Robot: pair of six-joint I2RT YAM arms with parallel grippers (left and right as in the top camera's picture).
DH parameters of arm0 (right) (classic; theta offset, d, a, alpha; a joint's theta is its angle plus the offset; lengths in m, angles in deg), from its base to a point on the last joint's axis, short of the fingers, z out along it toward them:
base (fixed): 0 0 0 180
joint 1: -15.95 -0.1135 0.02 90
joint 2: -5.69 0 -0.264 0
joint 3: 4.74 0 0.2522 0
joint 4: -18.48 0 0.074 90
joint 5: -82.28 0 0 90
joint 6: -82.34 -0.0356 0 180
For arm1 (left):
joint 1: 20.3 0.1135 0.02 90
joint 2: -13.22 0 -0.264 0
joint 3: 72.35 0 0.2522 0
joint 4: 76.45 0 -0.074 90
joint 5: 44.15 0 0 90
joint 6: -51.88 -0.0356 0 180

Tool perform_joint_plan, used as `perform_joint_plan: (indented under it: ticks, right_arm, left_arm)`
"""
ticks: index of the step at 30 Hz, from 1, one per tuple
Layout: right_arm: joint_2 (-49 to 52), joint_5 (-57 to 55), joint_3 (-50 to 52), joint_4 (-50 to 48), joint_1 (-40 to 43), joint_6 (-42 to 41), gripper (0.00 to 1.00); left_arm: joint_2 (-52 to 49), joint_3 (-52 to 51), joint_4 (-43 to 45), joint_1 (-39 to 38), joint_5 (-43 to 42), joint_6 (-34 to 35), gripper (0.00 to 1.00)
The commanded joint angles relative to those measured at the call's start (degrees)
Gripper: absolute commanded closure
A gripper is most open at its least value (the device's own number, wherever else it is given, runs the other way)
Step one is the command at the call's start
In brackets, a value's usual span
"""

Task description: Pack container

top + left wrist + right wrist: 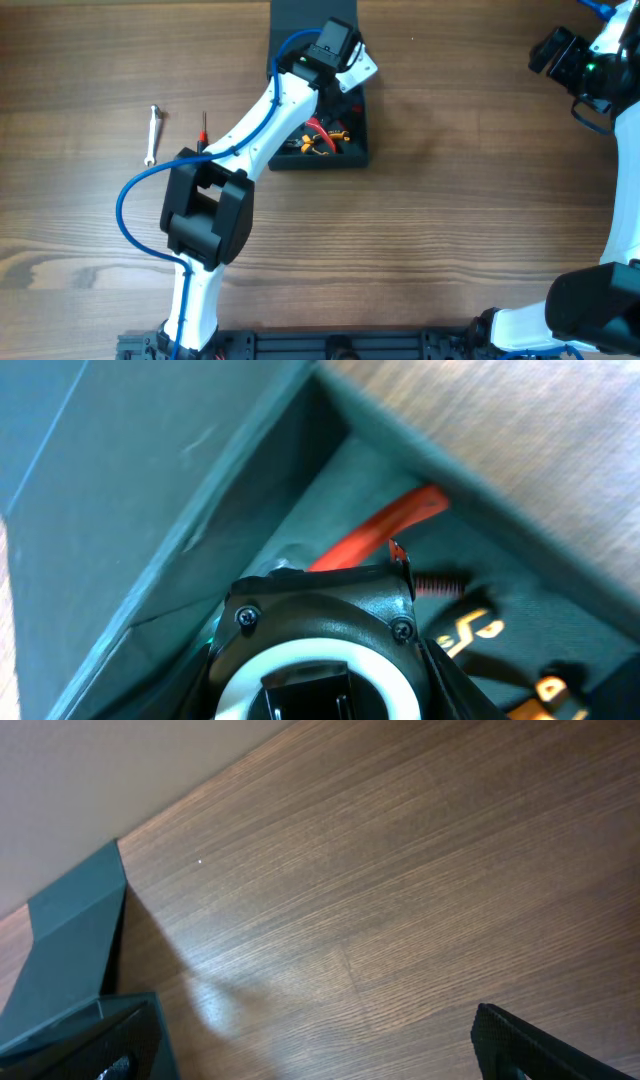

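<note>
The left gripper [338, 88] is reaching into the container [361, 140] at the surface's [450, 230] far middle, and it's partly open, most likely closed on something. The right gripper [555, 55] is hanging wide apart, empty. Lowering a held thing in, the left is probably risking snagging the packed tools [318, 140].

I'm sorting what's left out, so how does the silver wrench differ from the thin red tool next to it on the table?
The wrench is bare silver metal; the thin tool is dark with red on it. The wrench is longer. The wrench lies in the open, while the thin tool sits right beside the left arm. Both lie on the table, outside the container, roughly parallel.
</note>
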Motion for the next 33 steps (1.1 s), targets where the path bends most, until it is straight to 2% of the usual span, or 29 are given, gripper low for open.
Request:
perform_joint_plan:
  ticks: [1, 12, 17, 26, 28, 30, 31, 32, 33]
  right_arm:
    - [0.5, 0.5, 0.3, -0.2, -0.2, -0.6, 0.0]
    - [0.5, 0.5, 0.3, -0.2, -0.2, -0.6, 0.0]
    - [0.5, 0.5, 0.3, -0.2, -0.2, -0.6, 0.0]
    - [0.5, 0.5, 0.3, -0.2, -0.2, -0.6, 0.0]
    - [0.5, 0.5, 0.3, -0.2, -0.2, -0.6, 0.0]
    - [0.5, 0.5, 0.3, -0.2, -0.2, -0.6, 0.0]
    - [0.5, 0.5, 0.3, -0.2, -0.2, -0.6, 0.0]
    - [0.5, 0.5, 0.3, -0.2, -0.2, -0.6, 0.0]
    - [0.5, 0.5, 0.3, -0.2, -0.2, -0.7, 0.0]
  left_arm:
    - [-1.1, 0.2, 0.4, 0.9, -2.8, 2.6, 0.96]
    - [-1.4, -3.5, -0.4, 0.9, -7.0, 2.6, 0.96]
    - [-1.6, -4.6, 0.5, 0.9, -7.7, -2.2, 0.96]
    - [-1.9, -4.6, 3.4, 0.7, -10.9, -2.1, 0.94]
    - [-2.0, -4.5, 3.4, 0.5, -10.9, -2.1, 0.82]
    - [-2.0, -4.5, 3.4, 0.4, -10.8, -1.4, 0.6]
    - [-2.0, -4.5, 3.4, 0.4, -10.8, -0.3, 0.07]
    - [-2.0, -4.5, 3.4, 0.4, -10.8, 1.8, 0.0]
    - [-1.8, -4.5, 3.3, 0.4, -10.7, 3.3, 0.0]
